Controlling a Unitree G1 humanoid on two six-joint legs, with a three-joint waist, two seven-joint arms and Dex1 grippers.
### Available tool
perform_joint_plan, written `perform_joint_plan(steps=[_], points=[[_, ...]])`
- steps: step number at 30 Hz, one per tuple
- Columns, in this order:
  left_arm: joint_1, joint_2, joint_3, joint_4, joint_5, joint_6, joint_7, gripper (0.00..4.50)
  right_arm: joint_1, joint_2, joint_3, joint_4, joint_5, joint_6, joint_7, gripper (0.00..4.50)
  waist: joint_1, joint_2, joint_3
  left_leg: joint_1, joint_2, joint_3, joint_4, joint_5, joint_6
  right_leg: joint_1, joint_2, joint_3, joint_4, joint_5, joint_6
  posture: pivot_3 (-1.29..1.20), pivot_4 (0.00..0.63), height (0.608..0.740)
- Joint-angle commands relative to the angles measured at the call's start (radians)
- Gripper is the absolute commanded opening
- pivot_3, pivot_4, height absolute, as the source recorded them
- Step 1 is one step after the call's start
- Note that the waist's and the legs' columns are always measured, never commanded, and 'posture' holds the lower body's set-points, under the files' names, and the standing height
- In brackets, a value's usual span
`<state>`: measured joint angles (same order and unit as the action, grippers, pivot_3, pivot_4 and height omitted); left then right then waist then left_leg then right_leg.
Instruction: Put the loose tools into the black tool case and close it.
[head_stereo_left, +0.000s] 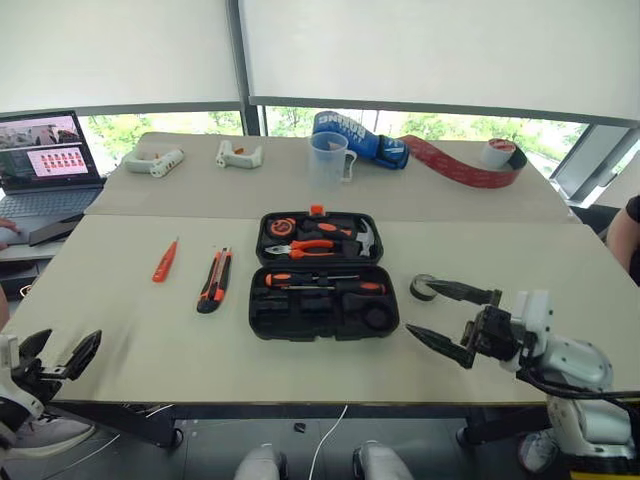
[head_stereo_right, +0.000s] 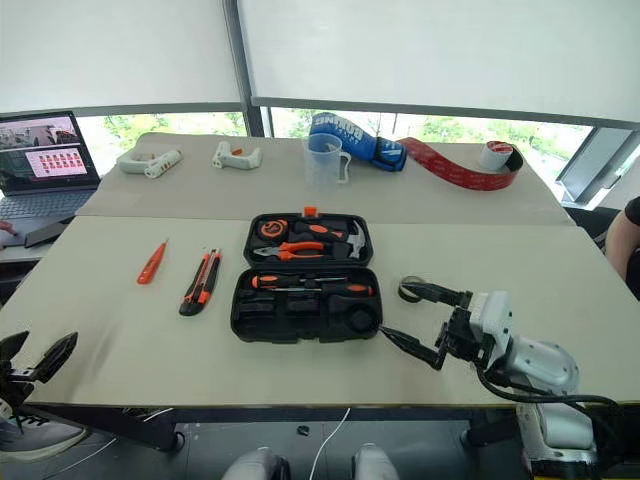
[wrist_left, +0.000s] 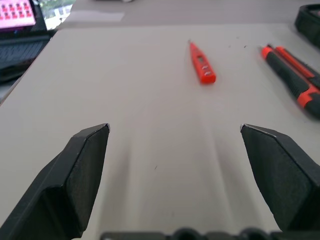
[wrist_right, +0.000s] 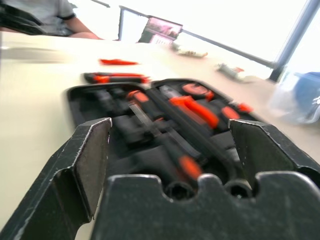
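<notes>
Small black tape roll (head_stereo_left: 424, 288) lies on the tabletop (head_stereo_left: 120, 330) at three o'clock, just beside the right pincer (head_stereo_left: 447, 317), whose fingers stand apart, empty.

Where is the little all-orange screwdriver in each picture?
Left eye view: small orange screwdriver lies on the table, left of the utility knife.
Right eye view: same spot, left of the knife.
Left wrist view: ahead of the open fingers.
Right wrist view: blurry orange streak beyond the black tool case.
Shared landmark: the knife beside it.
</notes>
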<state>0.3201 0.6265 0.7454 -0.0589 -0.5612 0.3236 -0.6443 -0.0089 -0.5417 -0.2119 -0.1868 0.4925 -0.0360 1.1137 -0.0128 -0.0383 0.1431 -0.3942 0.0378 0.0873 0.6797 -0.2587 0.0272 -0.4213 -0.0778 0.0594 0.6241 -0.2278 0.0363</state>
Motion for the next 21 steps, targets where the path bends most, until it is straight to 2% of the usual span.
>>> perform_joint_plan(steps=[1,6,10,15,21], points=[[-0.104,0.087,-0.032,-0.097,-0.04,0.197,0.107,4.5,0.0,0.003,-0.001,-0.095,0.026,-0.014,-0.034,4.41,0.0,-0.001,0.001,0.0,0.0,0.0,0.0,0.001,-0.001,0.0,0.0,0.0,0.001,0.0,0.0,0.0,0.15,0.74],[-0.345,0.174,-0.106,-0.055,-0.06,0.403,0.197,4.5,-0.052,-0.005,0.048,-0.16,0.023,0.024,-0.073,4.41,0.006,-0.004,0.003,0.002,0.003,-0.001,0.0,0.006,-0.011,0.0,0.003,-0.003,0.006,0.001,-0.002,0.0,0.15,0.74],[-0.565,0.263,-0.307,0.12,0.038,0.578,0.232,4.5,-0.123,-0.027,0.093,-0.213,0.018,0.145,-0.143,4.41,-0.006,-0.004,0.003,0.003,-0.001,0.0,-0.002,0.009,-0.006,0.0,0.004,-0.002,0.005,0.007,0.002,0.0,0.15,0.74],[-0.845,0.253,-0.471,0.379,0.159,0.593,0.267,4.5,-0.225,-0.034,0.122,-0.239,0.037,0.21,-0.178,4.41,-0.004,-0.008,0.005,0.0,-0.001,-0.001,-0.003,0.009,-0.006,-0.003,0.006,-0.003,0.006,0.006,0.001,0.0,0.15,0.74],[-1.068,0.217,-0.661,0.669,0.292,0.501,0.151,4.5,-0.292,-0.036,0.132,-0.229,0.039,0.246,-0.187,4.41,0.002,-0.008,0.005,-0.01,-0.003,-0.002,-0.003,0.009,-0.006,-0.006,0.004,-0.011,0.002,0.005,0.002,0.0,0.15,0.74]])
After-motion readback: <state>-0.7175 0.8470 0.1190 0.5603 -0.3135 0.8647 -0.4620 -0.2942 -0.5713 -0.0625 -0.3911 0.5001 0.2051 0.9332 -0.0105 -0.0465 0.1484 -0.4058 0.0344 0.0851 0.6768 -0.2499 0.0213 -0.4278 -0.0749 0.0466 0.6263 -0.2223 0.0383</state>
